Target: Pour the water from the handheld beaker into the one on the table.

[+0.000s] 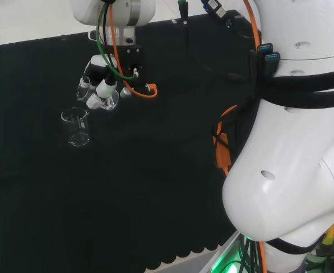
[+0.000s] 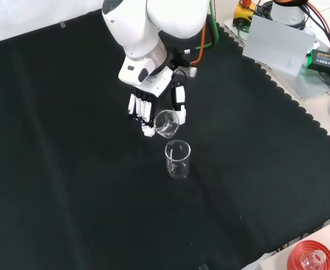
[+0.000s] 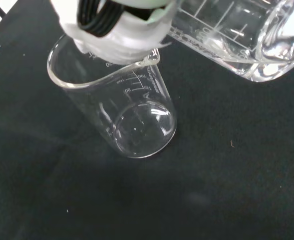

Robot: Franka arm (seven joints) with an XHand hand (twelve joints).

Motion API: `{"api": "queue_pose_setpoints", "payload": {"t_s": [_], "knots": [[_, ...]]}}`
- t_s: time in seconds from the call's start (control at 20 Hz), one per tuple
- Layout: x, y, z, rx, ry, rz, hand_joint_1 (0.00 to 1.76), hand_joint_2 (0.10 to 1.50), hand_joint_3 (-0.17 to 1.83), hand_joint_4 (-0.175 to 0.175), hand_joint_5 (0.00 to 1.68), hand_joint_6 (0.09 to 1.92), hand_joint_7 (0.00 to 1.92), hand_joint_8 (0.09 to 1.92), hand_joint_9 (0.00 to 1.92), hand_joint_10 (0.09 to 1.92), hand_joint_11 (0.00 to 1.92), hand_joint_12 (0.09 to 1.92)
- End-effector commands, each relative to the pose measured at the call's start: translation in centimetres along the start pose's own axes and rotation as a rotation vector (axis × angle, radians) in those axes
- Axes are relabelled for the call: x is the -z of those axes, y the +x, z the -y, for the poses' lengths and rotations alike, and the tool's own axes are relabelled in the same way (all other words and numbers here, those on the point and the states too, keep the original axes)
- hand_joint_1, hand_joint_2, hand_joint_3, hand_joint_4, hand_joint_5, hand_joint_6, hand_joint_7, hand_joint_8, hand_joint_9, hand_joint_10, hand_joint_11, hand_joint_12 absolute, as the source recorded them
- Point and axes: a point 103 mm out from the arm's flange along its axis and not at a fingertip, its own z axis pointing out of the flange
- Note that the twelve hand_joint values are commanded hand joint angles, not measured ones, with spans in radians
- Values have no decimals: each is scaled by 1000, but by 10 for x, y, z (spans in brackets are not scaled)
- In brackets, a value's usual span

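Hand (image 2: pixel 148 107) has fingers and thumb curled round the handheld beaker (image 2: pixel 166 123), tipped with water pooled toward its base. Empty table beaker (image 2: pixel 177 159) stands upright on the black cloth (image 2: pixel 69 185), just below and beside the held one's lip in front view; lip isn't clearly over its mouth, so I'd close that gap before tilting further.

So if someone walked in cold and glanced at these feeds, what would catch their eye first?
Probably the robot hand near the middle of the black cloth, curled round a tilted clear beaker. Just below it in the front view stands a second beaker, upright on the cloth. In the wrist view the held beaker has water pooled at its lower side, while the standing one looks empty.
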Motion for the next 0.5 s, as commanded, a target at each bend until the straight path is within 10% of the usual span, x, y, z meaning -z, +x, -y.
{"api": "queue_pose_setpoints", "payload": {"t_s": [0.05, 0.5], "knots": [[1, 4, -2, -6, 49, 73, 1284, 1047, -175, 16, 1230, 627, 1564, 87, 1065, 606, 561, 1183], [2, 10, -6, -12, 112, 151, 1284, 1047, -175, 16, 1230, 626, 1565, 87, 1070, 608, 569, 1180]]}}
